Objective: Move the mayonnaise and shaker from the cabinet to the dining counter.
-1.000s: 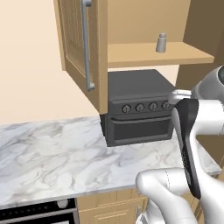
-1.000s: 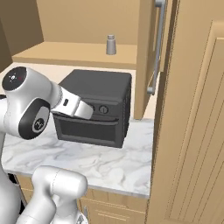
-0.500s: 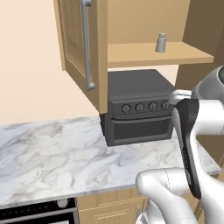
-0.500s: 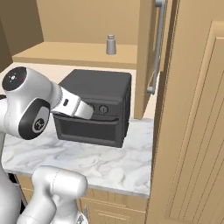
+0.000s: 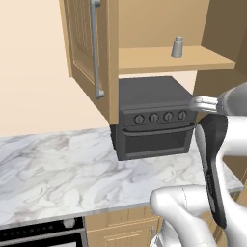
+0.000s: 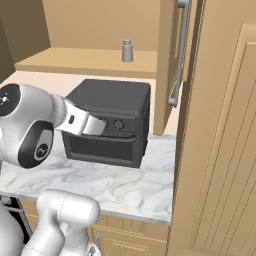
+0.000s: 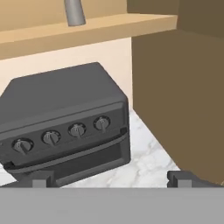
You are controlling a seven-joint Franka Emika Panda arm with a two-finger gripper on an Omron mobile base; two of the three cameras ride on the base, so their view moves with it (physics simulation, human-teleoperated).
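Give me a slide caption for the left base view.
Open cabinet with the shaker on its shelf, above a dark toaster oven on the marble counter.

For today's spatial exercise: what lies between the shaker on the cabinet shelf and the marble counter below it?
In the right base view, a dark toaster oven sits on the marble counter beneath the shelf carrying the shaker.

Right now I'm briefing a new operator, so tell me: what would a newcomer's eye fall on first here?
The dark toaster oven with its row of four knobs, sitting on the marble wall counter under the cabinet. Above it, the small grey shaker stands alone and upright on the open cabinet's wooden shelf. The robot's claw is open and faces the oven, below the shelf.
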